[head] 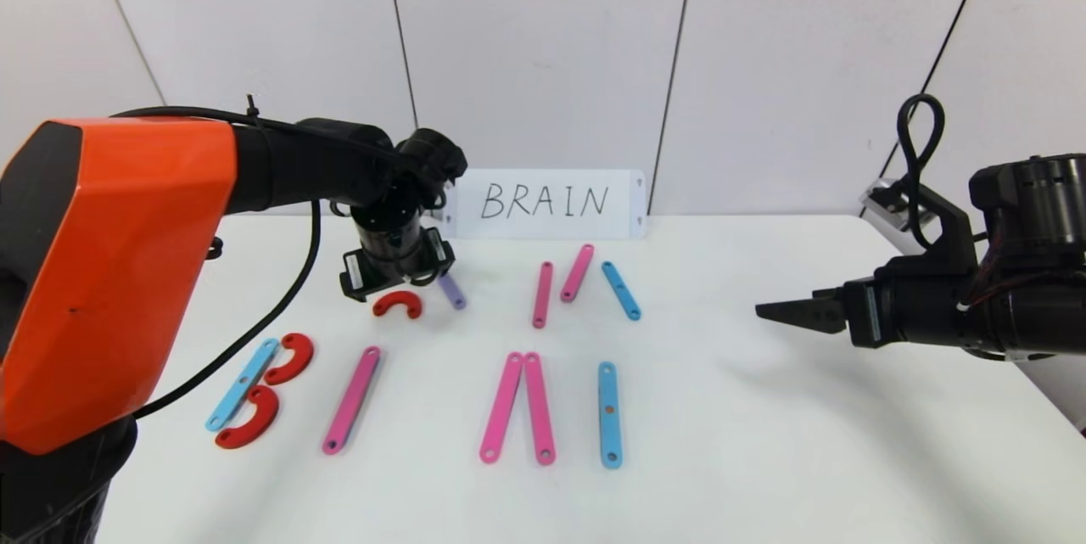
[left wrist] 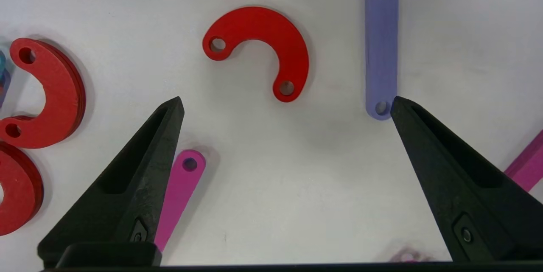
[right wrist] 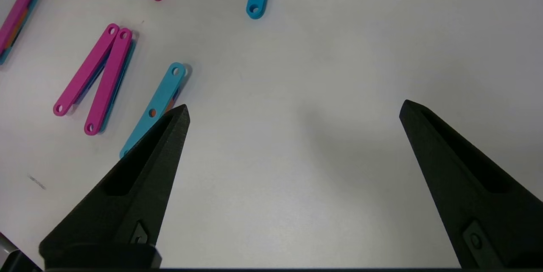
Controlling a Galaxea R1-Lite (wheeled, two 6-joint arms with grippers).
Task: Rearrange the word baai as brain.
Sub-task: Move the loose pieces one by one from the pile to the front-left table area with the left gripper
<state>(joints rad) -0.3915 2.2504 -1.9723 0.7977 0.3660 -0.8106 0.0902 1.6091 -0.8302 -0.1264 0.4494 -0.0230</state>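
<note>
The plastic letters lie in a front row. A blue strip (head: 242,383) with two red arcs (head: 290,357) makes a B, then come a lone pink strip (head: 350,399), a pink pair (head: 517,408) joined at the top and a blue strip (head: 609,414). Behind the lone pink strip lie a loose red arc (head: 398,303) (left wrist: 271,47) and a purple strip (head: 452,291) (left wrist: 381,47). My left gripper (left wrist: 287,104) hangs open well above the table beside that arc, holding nothing. My right gripper (head: 776,312) (right wrist: 295,110) hovers open over bare table at the right.
A white card (head: 547,203) handwritten BRAIN stands against the back wall. In front of it lie two short pink strips (head: 542,294) (head: 577,272) and a short blue strip (head: 621,290). A black cable loops from the left arm over the table's left side.
</note>
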